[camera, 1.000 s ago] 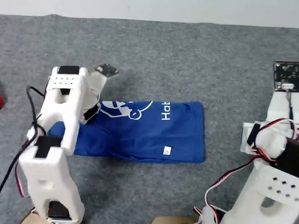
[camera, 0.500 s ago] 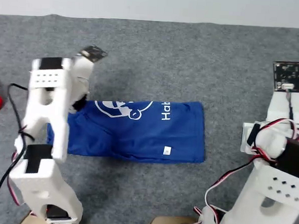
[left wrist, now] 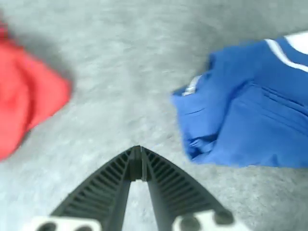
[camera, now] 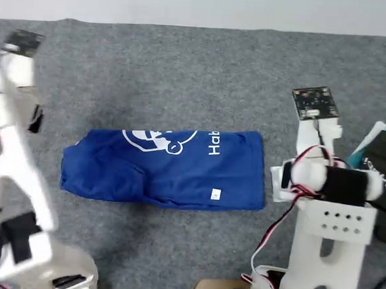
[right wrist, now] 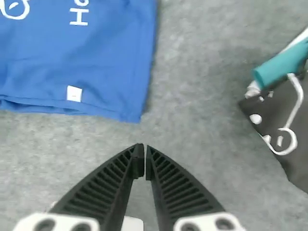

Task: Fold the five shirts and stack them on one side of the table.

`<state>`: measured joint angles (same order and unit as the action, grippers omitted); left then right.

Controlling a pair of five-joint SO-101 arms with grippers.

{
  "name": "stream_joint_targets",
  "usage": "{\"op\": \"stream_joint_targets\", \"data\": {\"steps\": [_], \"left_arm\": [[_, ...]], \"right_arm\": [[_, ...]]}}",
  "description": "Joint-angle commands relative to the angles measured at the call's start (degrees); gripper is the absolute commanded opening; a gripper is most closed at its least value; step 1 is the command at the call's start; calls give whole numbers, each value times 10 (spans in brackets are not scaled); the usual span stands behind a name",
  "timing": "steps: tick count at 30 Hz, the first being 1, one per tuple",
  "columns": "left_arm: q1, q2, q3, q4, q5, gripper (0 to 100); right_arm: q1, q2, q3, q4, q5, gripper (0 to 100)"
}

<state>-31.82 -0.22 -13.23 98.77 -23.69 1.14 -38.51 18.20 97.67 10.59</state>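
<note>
While blue shirt (camera: 165, 172) lies folded, left gripper (left wrist: 139, 155) closed, empty, right gripper (right wrist: 142, 151) closed, empty

Left arm (camera: 12, 146) swings off the blue shirt (camera: 171, 173) out to the left edge of the tabletop (camera: 204, 73), uncovering the shirt's left end; right arm (camera: 325, 185) shifts inward toward the shirt's right end, black shirt (camera: 383, 170) comes into sight beside it

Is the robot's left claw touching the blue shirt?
Apart. In the left wrist view, a strip of grey mat shows plainly between the shut left gripper and the folded edge of the blue shirt.
</note>
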Motion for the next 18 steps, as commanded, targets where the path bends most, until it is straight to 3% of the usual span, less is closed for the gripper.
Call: {"op": "stream_joint_targets", "data": {"steps": [1,8,14,18], "left_arm": [[-72,-93,22,15,27,4],[-200,-206,135,15,30,4],[-282,-311,184,15,30,4],[-298,-381,218,14,27,4]], "right_arm": [[-36,-7,12,-44,-29,68],[-86,-7,62,-87,-132,114],[-137,-8,152,-181,-131,114],[-142,-7,192,-250,-136,114]]}}
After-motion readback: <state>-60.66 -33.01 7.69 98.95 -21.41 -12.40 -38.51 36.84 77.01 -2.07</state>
